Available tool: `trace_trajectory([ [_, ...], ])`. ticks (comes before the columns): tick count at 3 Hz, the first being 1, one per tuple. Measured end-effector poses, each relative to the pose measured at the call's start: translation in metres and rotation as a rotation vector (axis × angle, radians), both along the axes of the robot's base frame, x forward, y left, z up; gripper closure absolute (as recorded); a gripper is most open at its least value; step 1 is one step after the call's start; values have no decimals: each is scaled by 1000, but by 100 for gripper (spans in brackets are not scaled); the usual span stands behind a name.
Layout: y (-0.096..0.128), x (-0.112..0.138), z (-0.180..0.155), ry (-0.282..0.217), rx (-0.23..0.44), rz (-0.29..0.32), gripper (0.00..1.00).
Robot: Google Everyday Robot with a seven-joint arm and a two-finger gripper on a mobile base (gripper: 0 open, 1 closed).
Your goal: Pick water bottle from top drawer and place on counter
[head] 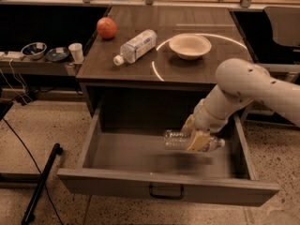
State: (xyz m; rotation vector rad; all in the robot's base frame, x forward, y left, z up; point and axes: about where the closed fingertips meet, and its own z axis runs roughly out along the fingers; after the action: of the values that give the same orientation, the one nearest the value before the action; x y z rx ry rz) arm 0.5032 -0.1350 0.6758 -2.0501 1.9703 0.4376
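The worktop (pixel 197 71) stands above and behind the claw, a thin white circle line (pixel 154 69) drawn on it. Below it the drawer (pixel 117 184) is pulled wide open, and the claw is inside it, right of centre. The drawer's black handle (pixel 166 191) sits on the front, below and a little left of the claw. The white arm (pixel 243 83) reaches down from the right, past the worktop's front edge, into the drawer.

On the worktop, up and left of the claw, a fat bottle (pixel 136 46) lies on its side. A bowl (pixel 190 46) sits almost straight above the claw, inside the circle. A round orange-red fruit (pixel 107 27) is farther up and left.

The slim bottle (pixel 176 139) lies level in the drawer, cap end to the right. The claw (pixel 194 139) is clamped across its middle, tan fingers (pixel 198 142) pressed against the plastic. A blurred shadow lies on the drawer floor below it.
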Motion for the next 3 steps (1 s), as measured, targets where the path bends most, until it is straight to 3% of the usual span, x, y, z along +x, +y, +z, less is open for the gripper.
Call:
trace_trajectory([
  [2, -83, 63, 107, -44, -147, -74, 100],
  [3, -118, 78, 164, -85, -170, -111, 100],
])
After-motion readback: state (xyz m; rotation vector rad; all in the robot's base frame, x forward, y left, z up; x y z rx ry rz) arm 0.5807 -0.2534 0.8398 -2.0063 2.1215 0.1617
